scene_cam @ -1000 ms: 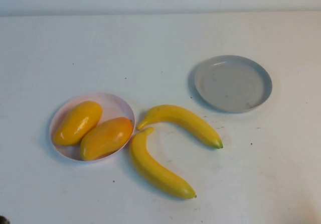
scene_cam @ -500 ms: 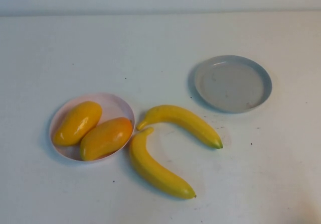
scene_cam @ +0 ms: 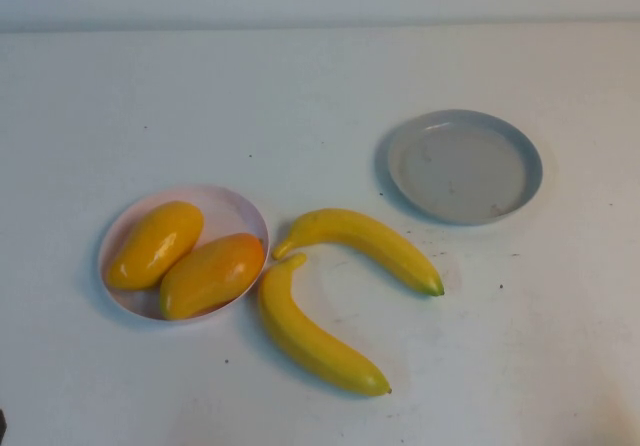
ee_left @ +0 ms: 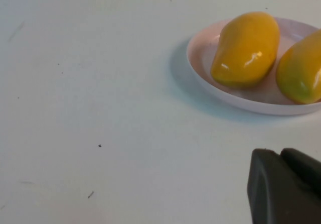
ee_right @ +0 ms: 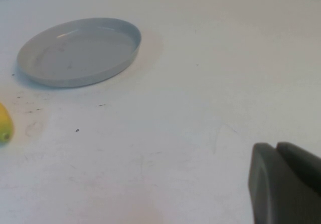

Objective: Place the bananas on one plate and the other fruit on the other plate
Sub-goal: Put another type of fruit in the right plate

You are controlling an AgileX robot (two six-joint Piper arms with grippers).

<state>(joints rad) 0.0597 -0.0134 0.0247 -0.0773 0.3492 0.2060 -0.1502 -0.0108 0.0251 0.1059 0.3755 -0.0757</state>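
Note:
Two bananas lie on the table between the plates, one [scene_cam: 365, 244] above the other [scene_cam: 315, 338]. The grey-blue plate [scene_cam: 460, 166] at the right back holds nothing; it also shows in the right wrist view [ee_right: 77, 50]. The pale pink plate [scene_cam: 225, 201] at the left holds the yellow mango [scene_cam: 155, 244] and the yellow-orange mango [scene_cam: 212, 274]. My left gripper [ee_left: 282, 153] is shut and empty, low over the table near the pink plate [ee_left: 200, 68]. My right gripper [ee_right: 277, 146] is shut and empty, well short of the grey-blue plate. Neither arm shows in the high view.
The white table [scene_cam: 320, 96] has small dark specks and faint scuffs. A banana tip [ee_right: 4, 126] shows at the edge of the right wrist view. The table's back edge meets a pale wall.

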